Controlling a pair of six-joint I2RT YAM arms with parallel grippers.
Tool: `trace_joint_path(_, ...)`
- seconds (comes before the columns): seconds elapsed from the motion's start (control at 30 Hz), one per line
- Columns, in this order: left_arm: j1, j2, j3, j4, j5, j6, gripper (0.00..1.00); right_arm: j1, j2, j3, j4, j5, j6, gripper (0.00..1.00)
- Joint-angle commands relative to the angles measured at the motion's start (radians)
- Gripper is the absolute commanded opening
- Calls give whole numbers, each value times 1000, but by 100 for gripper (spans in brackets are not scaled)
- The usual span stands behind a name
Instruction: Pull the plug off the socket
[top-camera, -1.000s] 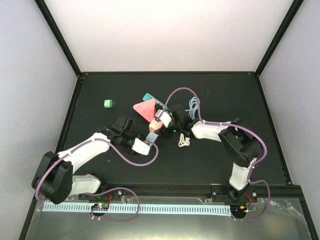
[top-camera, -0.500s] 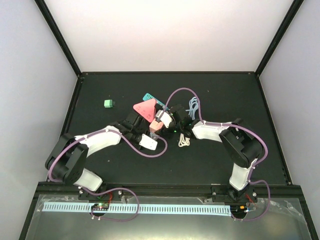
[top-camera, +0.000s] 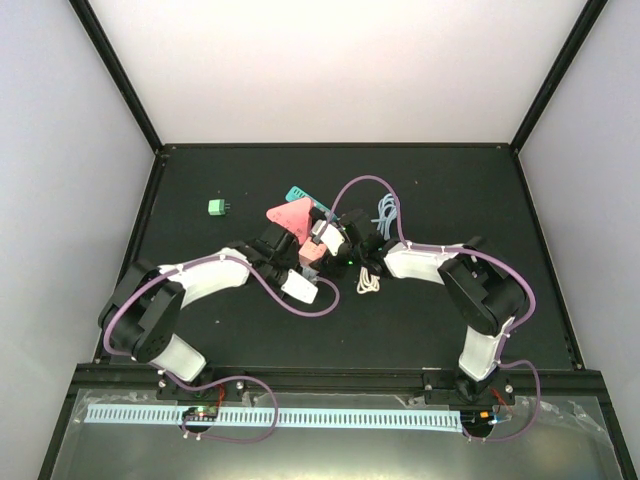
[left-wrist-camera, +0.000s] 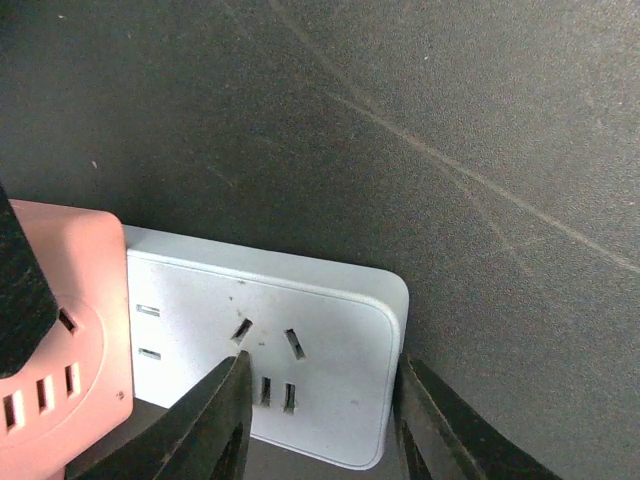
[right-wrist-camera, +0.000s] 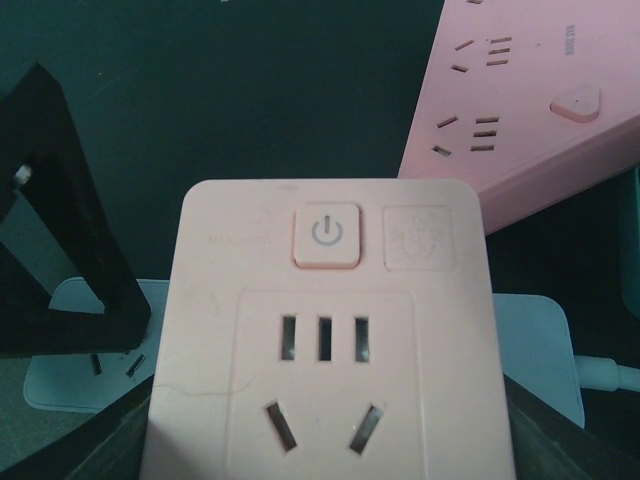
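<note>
**Left arm closes in on the white strip**

Swinging in from the near left, the left gripper (top-camera: 285, 245) now sits over the white power strip (left-wrist-camera: 320, 320), where a second ago it hung slightly higher. The pink plug-in adapter (right-wrist-camera: 330, 350), the piece to come off, looks seated in that strip in the middle of the tabletop (top-camera: 450, 180). The right gripper (top-camera: 338, 245) pinches it at the sides. The left fingers (left-wrist-camera: 225, 425) are spread astride the strip's free end and narrowing; whether they bite yet I cannot tell. To my eye this is the bracing step: once the strip is pinned, the right arm can draw the adapter out. Just beyond lies a pink triangular power strip (top-camera: 290, 215). A coiled white cord (top-camera: 368, 284) lies near, and a green block (top-camera: 218, 207) well apart.
</note>
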Motion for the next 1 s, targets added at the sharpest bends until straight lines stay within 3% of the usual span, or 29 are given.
trace_joint_path(0.0,-16,81,9,-6,-78,-5,38,4,-7,-40,-198,-72,9,1)
trace_joint_path(0.7,-27,160,67,-96,-108,-33,34,4,-121,-57,-170,-115,3,1)
trace_joint_path(0.97,-34,174,80,-110,-117,-35,34,4,-140,-108,-81,-135,43,1)
